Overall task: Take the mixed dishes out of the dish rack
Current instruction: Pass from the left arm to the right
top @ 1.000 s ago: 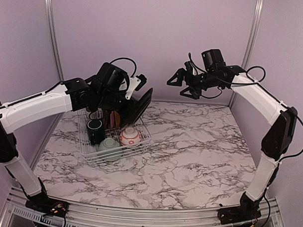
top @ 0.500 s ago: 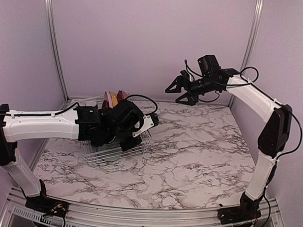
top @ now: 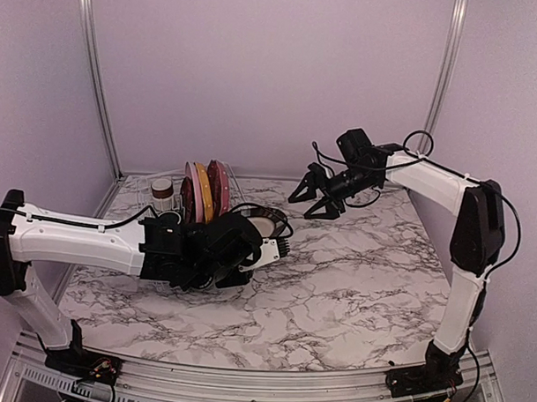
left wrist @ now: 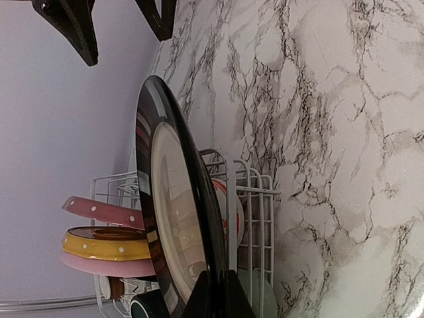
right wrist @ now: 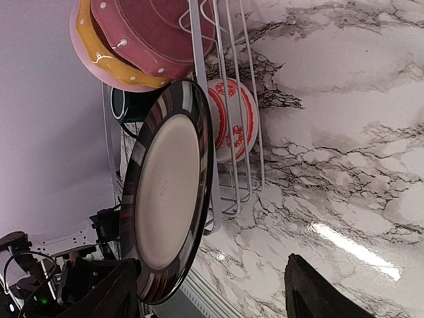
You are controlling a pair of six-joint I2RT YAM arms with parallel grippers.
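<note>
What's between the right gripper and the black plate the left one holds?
Nothing; in the top view only bare marble tabletop shows between the open right gripper and the black-rimmed round plate.

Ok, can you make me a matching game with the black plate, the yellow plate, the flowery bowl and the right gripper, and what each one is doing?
Things:
1. black plate
2. yellow plate
3. flowery bowl
4. right gripper

Places or states:
A. open, holding nothing
B. standing upright in the dish rack, between other plates
C. pinched at its rim by the left gripper
D. sitting low in the rack

Pairs: 1-C, 2-B, 3-D, 4-A
</note>
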